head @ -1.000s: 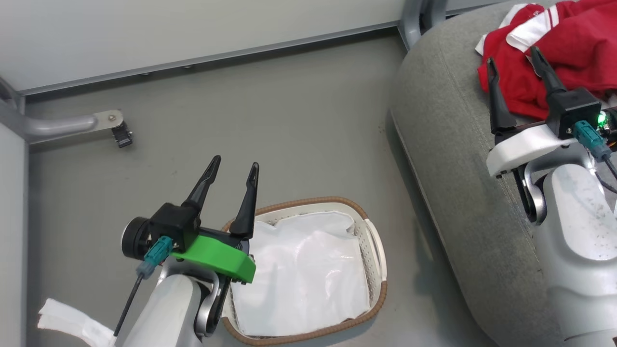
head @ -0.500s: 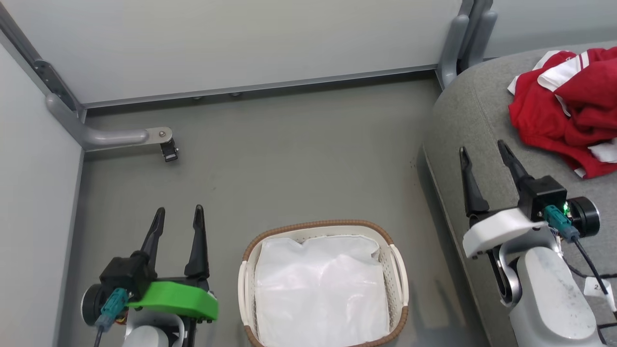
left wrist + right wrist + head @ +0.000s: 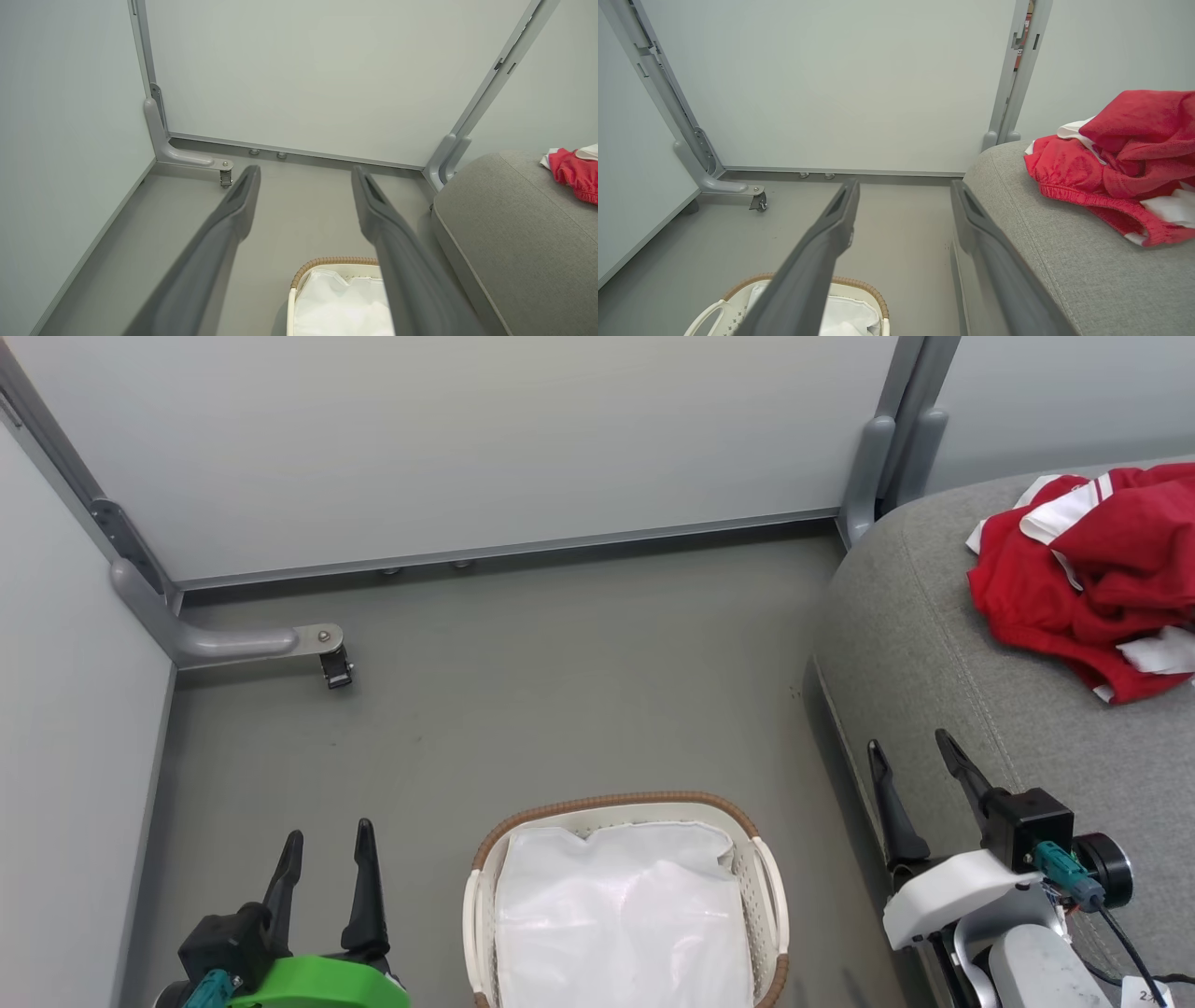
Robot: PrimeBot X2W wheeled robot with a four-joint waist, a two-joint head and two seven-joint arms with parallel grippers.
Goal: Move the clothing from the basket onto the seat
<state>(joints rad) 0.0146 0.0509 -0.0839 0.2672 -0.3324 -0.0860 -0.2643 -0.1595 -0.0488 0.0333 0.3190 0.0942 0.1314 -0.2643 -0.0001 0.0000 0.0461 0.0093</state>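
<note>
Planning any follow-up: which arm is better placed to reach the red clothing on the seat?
Probably right. The right gripper, open, sits by the seat, same side as the clothing; the left gripper is across the basket.

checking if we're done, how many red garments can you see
2, it seems: a red piece with an elastic edge lies on the seat, and a second red piece is heaped on it. The basket holds just its white liner; folds may hide more.
</note>
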